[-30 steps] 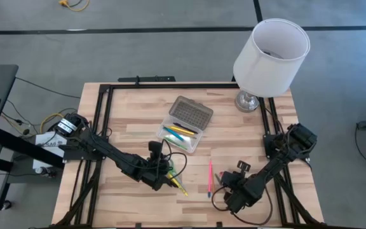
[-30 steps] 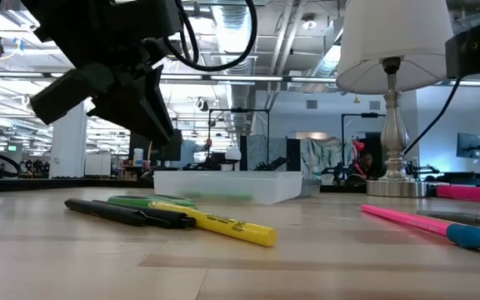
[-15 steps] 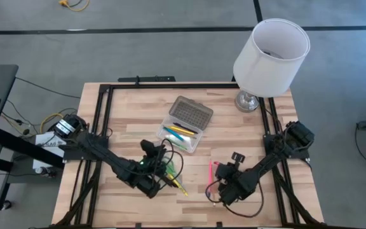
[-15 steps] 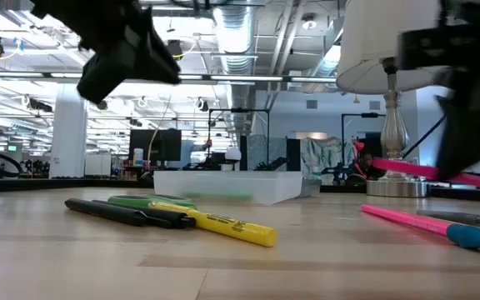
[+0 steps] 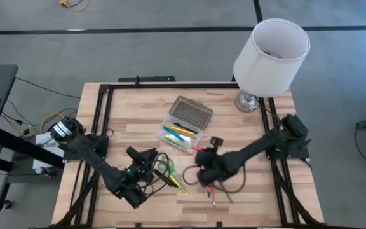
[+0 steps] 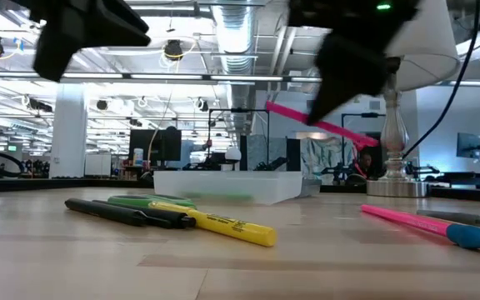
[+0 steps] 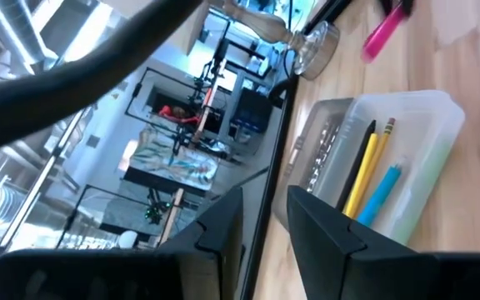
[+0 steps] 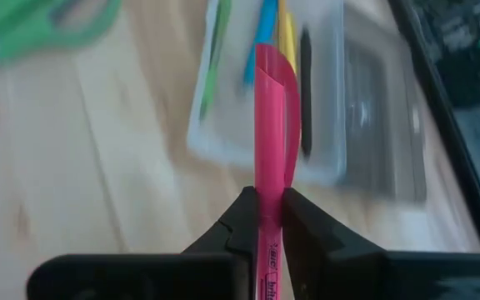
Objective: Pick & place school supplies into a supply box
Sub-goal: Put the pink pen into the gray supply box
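wooden table (image 5: 119,117) — right gripper (image 8: 262,212) pinches a pink marker (image 8: 269,125) between its jaws, just short of the box (image 5: 182,130). left gripper (image 7: 261,225) waits with jaws apart — empty.

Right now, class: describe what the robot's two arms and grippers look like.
Both arms are dark and slender, trailing loose black cables. The left gripper has two angular black fingers; the right gripper has matching tapered black fingers. A green light glows near the left arm's wrist.

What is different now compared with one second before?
The right gripper lifted a pink highlighter off the table and carried it toward the supply box. The left gripper, holding nothing, rose higher above the table. The yellow highlighter, the scissors and the lamp stayed put.
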Tool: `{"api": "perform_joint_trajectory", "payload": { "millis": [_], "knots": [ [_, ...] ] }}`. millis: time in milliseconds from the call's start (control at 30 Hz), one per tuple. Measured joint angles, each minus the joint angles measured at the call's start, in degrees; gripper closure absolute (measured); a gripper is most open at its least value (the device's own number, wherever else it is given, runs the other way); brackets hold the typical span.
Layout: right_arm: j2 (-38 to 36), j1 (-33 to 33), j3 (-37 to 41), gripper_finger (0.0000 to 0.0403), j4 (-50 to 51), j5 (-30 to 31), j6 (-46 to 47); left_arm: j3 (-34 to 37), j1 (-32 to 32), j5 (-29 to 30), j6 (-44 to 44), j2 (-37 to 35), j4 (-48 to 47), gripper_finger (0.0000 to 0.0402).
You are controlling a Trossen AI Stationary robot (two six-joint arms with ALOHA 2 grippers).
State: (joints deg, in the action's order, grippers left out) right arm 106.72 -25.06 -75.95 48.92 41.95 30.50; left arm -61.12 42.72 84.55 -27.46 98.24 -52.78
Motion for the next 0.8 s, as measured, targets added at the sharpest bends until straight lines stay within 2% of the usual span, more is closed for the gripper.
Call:
{"api": "perform_joint_trajectory", "payload": {
  "millis": [167,333,567,800],
  "knots": [
    [0.0,6.72,-0.41,0.0375,-12.9,-3.26,-13.93,0.0,2.18,0.02,-4.63,0.0,-4.11,0.031],
    [0.0,13.16,-0.41,0.0379,-20.95,-8.21,-22.16,0.0,4.04,0.03,-6.69,0.0,-6.38,0.031],
    [0.01,20.97,-0.41,0.0372,-24.21,-15.33,-24.62,0.0,4.91,0.04,-6.82,-0.02,-6.88,0.031],
    [0.39,24.76,-0.41,0.0375,-24.97,-18.68,-25.05,0.0,4.91,0.04,-6.78,-0.02,-6.95,0.031]
  ]
}}
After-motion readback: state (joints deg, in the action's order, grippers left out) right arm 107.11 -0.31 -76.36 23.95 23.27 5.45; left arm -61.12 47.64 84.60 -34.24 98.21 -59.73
